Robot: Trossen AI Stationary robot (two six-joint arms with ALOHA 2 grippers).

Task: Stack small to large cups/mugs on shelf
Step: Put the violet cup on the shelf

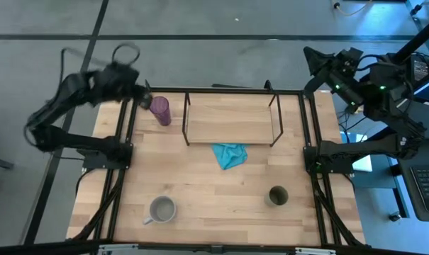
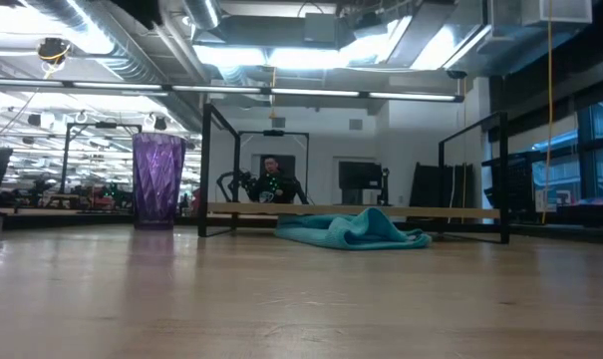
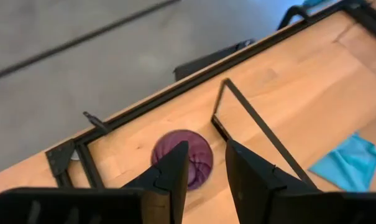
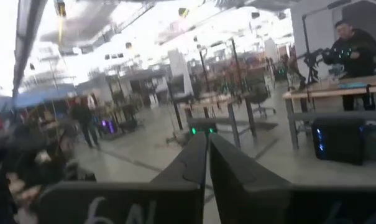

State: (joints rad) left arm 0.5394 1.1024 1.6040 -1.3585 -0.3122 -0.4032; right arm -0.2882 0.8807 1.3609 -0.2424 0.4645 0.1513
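The purple tumbler (image 1: 161,110) stands upright on its base at the table's far left, just left of the shelf (image 1: 232,120); it also shows in the low view (image 2: 158,181). My left gripper (image 1: 143,99) is open and hovers above the tumbler; in the left wrist view the tumbler's mouth (image 3: 197,163) shows below my spread fingers (image 3: 206,165). The grey mug (image 1: 161,210) stands near left and the olive cup (image 1: 278,195) near right, both upright. My right gripper (image 4: 207,155) is shut and empty, raised beyond the table's far right corner (image 1: 315,62).
A teal cloth (image 1: 230,154) lies crumpled on the table just in front of the shelf, and shows in the low view (image 2: 351,229). The shelf's black wire frame (image 3: 250,118) stands close to the tumbler. Black rails (image 1: 310,142) run along both table sides.
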